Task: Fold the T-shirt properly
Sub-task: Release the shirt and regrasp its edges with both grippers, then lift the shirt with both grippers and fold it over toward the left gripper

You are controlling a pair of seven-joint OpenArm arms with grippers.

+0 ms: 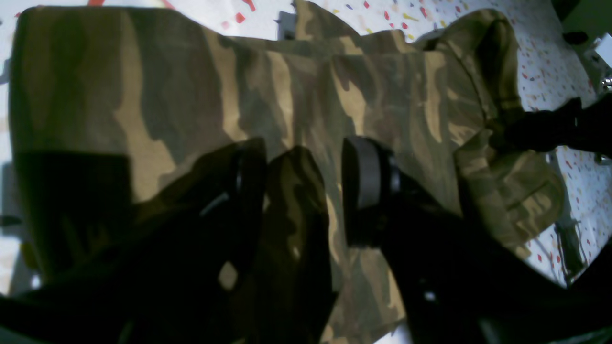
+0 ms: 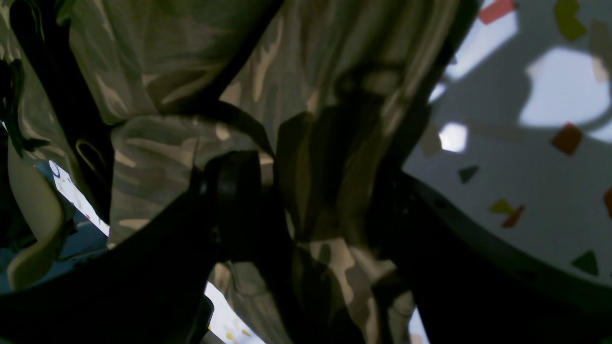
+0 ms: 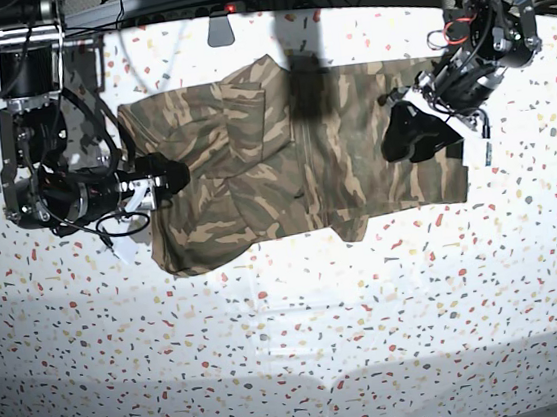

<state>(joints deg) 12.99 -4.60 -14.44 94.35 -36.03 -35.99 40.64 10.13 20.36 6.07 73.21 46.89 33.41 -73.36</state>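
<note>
Speckled white desk (image 3: 294, 348) underneath, carrying the T-shirt (image 3: 284, 168) spread flat toward 12 o'clock. Left end effector (image 1: 306, 191) at the shirt's 3 o'clock hem, jaws apart above the cloth. Right end effector (image 2: 306, 200) at 9 o'clock, jaws apart around bunched fabric.

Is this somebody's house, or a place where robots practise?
Probably a robot lab or test bench, not a home: a speckled white table, two black robot arms clamped at its far edge with loose cables, and one camouflage T-shirt spread out.
</note>
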